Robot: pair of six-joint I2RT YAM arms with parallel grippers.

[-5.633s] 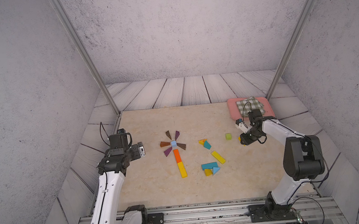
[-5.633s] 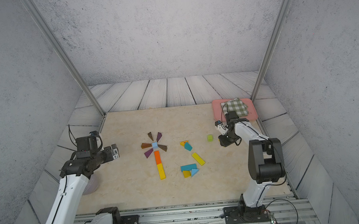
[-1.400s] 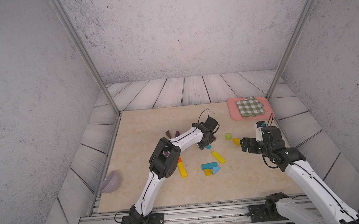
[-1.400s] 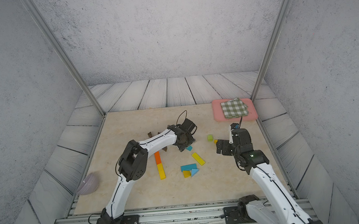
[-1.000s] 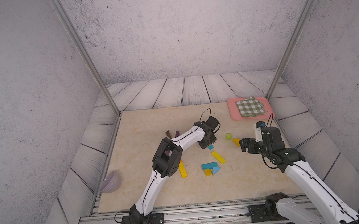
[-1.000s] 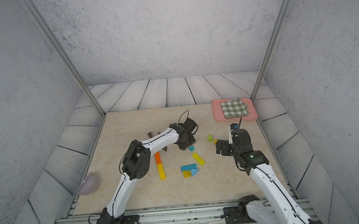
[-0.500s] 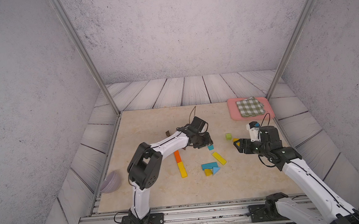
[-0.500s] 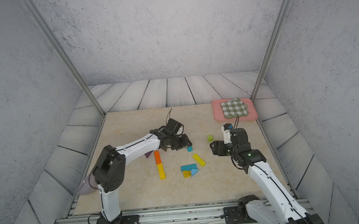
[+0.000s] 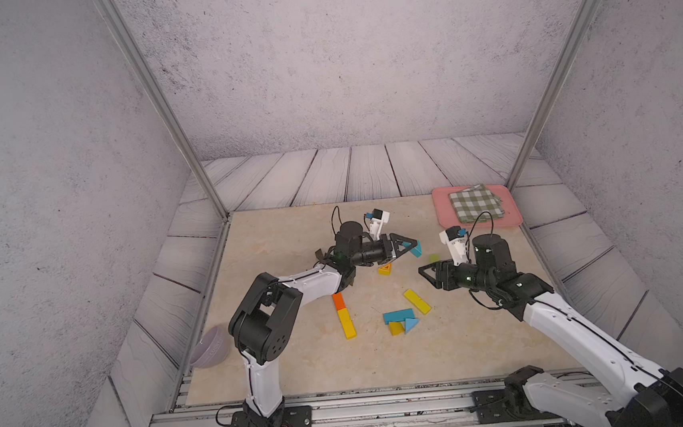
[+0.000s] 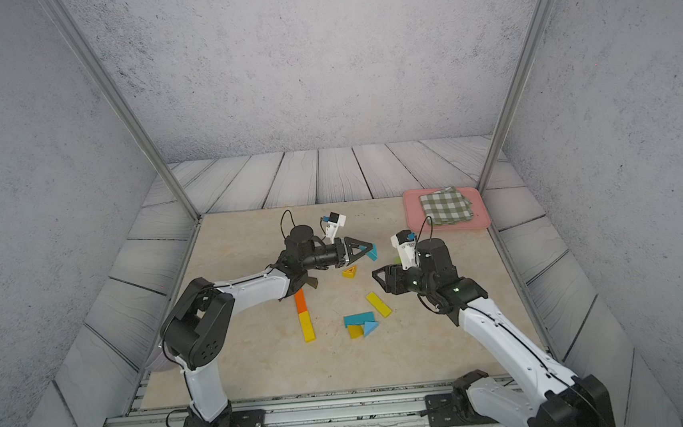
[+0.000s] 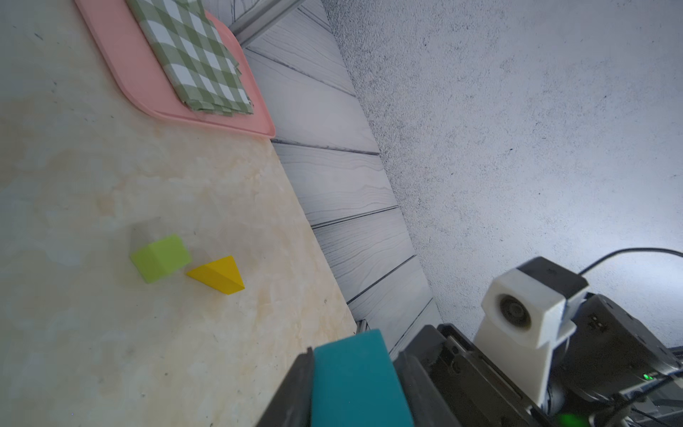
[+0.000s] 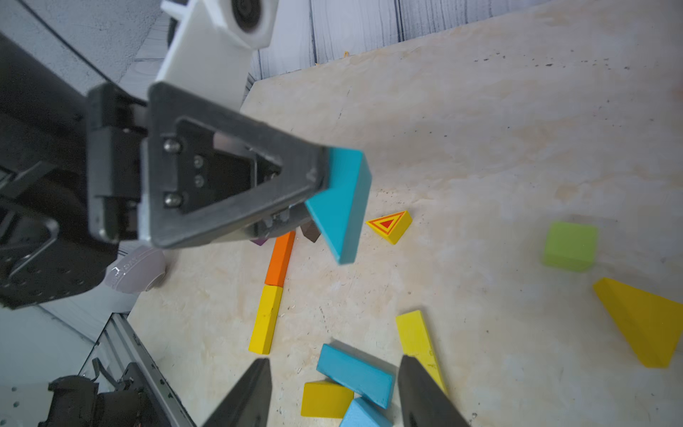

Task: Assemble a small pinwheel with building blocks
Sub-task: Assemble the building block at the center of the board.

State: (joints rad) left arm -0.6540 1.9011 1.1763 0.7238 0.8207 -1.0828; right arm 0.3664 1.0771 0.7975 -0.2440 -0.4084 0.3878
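Note:
My left gripper [image 9: 411, 246] is shut on a teal triangle block [image 9: 417, 250], held off the table, seen close in the left wrist view [image 11: 354, 380] and the right wrist view [image 12: 343, 199]. My right gripper [image 9: 426, 273] hangs open and empty facing it, above the loose blocks. An orange bar [image 9: 339, 301] and a yellow bar [image 9: 347, 324] lie end to end. A yellow bar [image 9: 417, 301], a teal bar [image 9: 399, 315], a blue triangle [image 9: 411, 323] and a patterned yellow triangle [image 9: 385, 269] lie nearby. A green cube [image 11: 159, 257] touches a yellow triangle [image 11: 218, 275].
A pink tray [image 9: 444, 214] with a green-checked cloth [image 9: 476, 207] sits at the back right corner. A lilac bowl [image 9: 211, 352] lies off the mat's left edge. The left arm hides most of the brown and purple wedges [image 9: 318, 253].
The left gripper has taken up the teal triangle and swung right. The right gripper has moved left toward it, and its jaws have widened.

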